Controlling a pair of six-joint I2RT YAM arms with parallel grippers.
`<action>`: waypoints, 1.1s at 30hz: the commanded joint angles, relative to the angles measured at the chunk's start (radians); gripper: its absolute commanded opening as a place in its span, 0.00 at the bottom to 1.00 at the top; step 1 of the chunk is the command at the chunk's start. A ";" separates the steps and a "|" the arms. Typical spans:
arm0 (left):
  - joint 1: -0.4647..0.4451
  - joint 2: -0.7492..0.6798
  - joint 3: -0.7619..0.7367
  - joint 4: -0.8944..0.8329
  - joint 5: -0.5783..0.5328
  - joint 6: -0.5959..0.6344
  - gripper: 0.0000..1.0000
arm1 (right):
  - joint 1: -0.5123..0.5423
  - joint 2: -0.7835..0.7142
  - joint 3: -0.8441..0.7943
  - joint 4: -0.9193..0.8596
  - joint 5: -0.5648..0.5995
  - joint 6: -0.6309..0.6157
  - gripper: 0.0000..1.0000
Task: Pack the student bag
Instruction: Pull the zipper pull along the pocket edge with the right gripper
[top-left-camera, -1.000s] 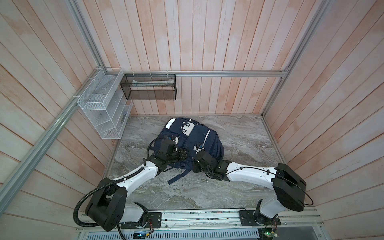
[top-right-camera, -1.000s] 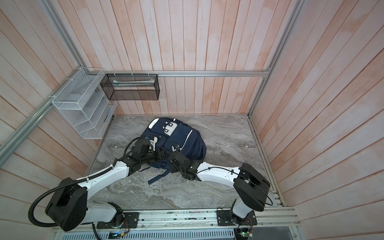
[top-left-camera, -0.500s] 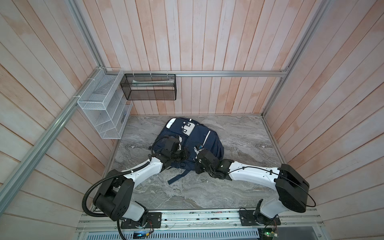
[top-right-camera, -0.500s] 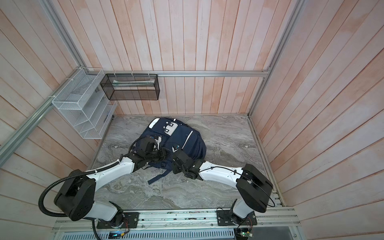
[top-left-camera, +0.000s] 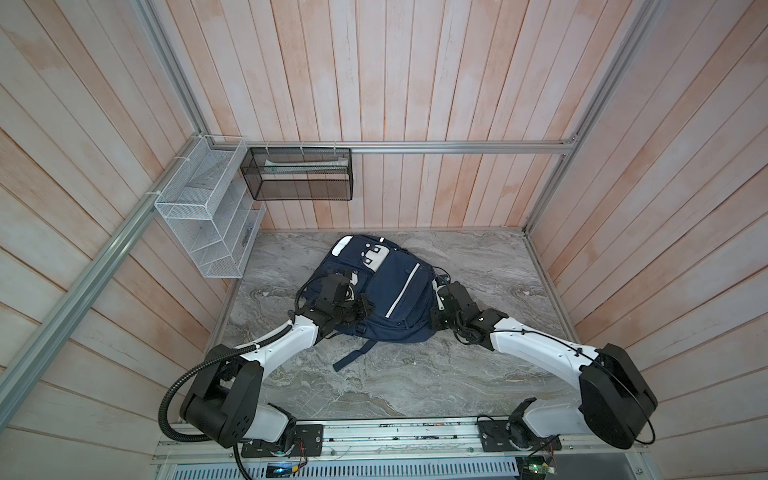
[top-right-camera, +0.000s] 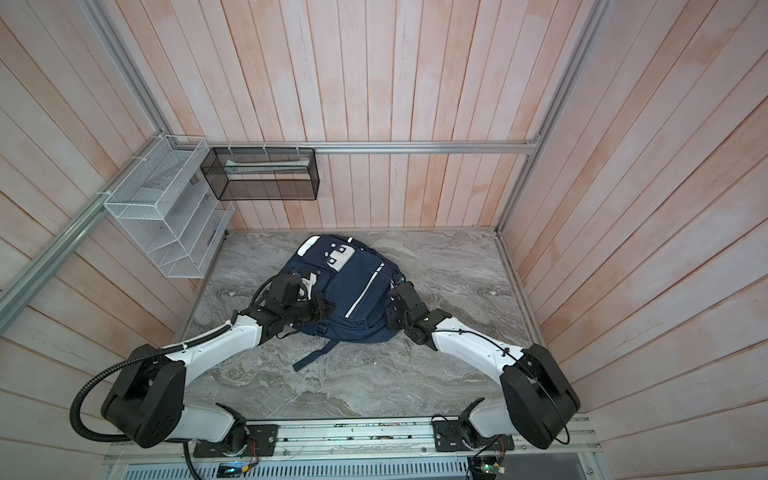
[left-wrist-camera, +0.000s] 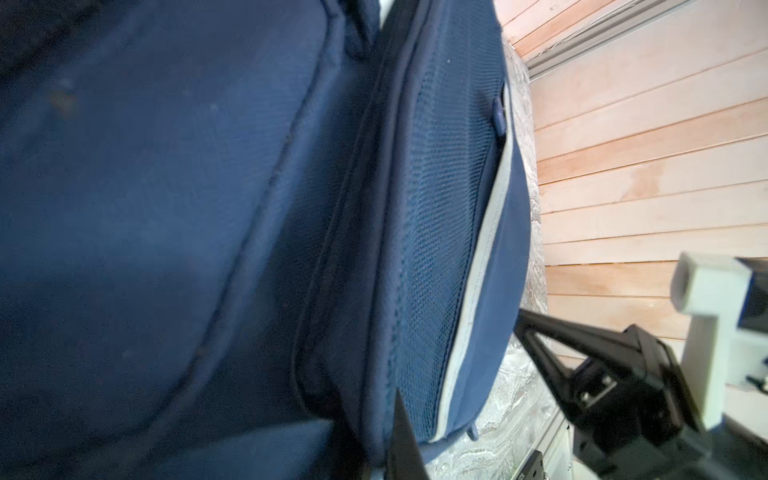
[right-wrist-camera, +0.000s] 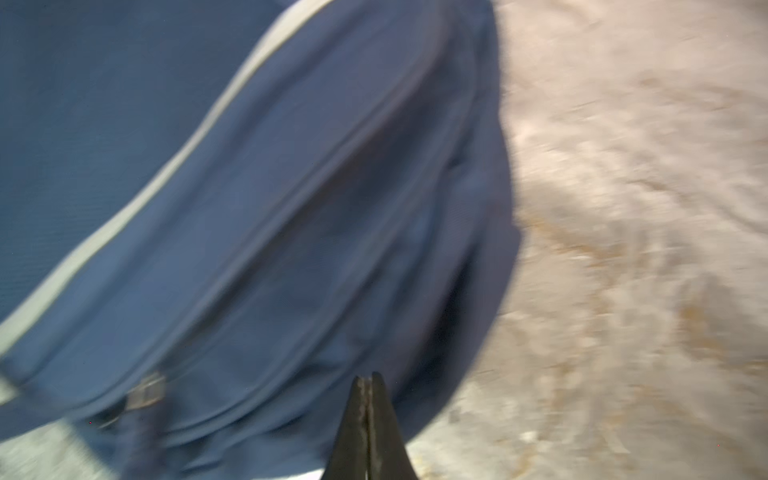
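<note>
Two claws, we see both pinched closed: left claw (top-left-camera: 366, 306) at the student bag (top-left-camera: 401, 286) mid-frame, right claw (right-wrist-camera: 365, 384) just right of it.

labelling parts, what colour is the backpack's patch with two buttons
White; the patch shows best in a top view.

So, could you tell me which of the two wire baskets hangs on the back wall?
The black basket, a single long box hooked to the back rail; the white basket is tied to the side rail and has several tiers.
</note>
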 joint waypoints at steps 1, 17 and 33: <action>0.010 0.003 -0.027 0.025 0.017 0.014 0.00 | -0.030 0.039 0.074 0.039 -0.018 -0.122 0.00; 0.018 -0.078 0.037 -0.003 0.043 0.001 0.00 | 0.191 -0.012 -0.035 0.131 -0.218 -0.093 0.51; 0.017 -0.094 0.016 0.023 0.059 -0.023 0.00 | 0.191 0.143 -0.001 0.130 -0.124 -0.144 0.27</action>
